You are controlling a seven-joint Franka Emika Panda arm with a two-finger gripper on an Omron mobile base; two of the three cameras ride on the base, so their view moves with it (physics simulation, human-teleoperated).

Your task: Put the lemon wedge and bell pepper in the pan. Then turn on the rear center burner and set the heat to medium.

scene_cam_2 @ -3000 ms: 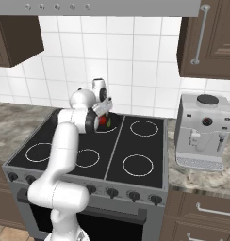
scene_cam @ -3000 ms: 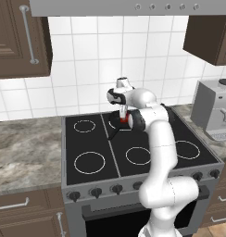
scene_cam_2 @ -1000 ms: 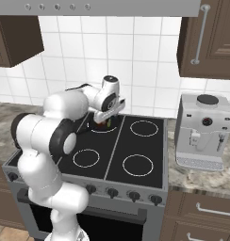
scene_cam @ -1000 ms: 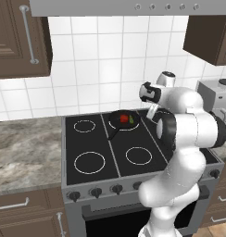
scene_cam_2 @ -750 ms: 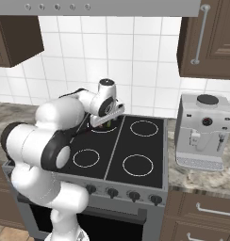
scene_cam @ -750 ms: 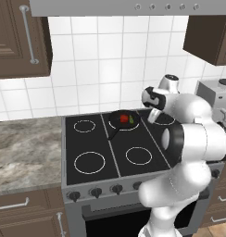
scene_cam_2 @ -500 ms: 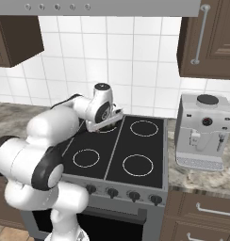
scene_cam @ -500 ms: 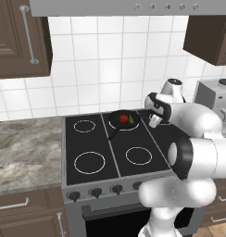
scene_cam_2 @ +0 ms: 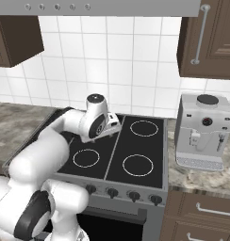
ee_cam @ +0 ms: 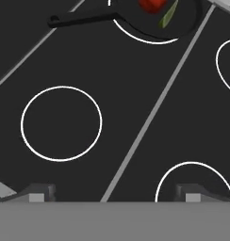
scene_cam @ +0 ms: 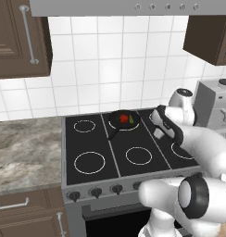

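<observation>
Pan loaded, gripper released
Bell pepper [scene_cam: 124, 119] and lemon wedge [scene_cam: 131, 119] lay in pan [scene_cam: 122, 124]; gripper [scene_cam: 157, 133] empty at its 4 o'clock.

Small black pan [scene_cam: 122, 121] set on the rear center burner [scene_cam: 125, 125] of the glass cooktop, short handle angled toward the front left. Inside, glossy red bell pepper [scene_cam: 124, 119] just beside a tiny yellow-green lemon wedge [scene_cam: 131, 119], both resting on the pan's floor.
</observation>
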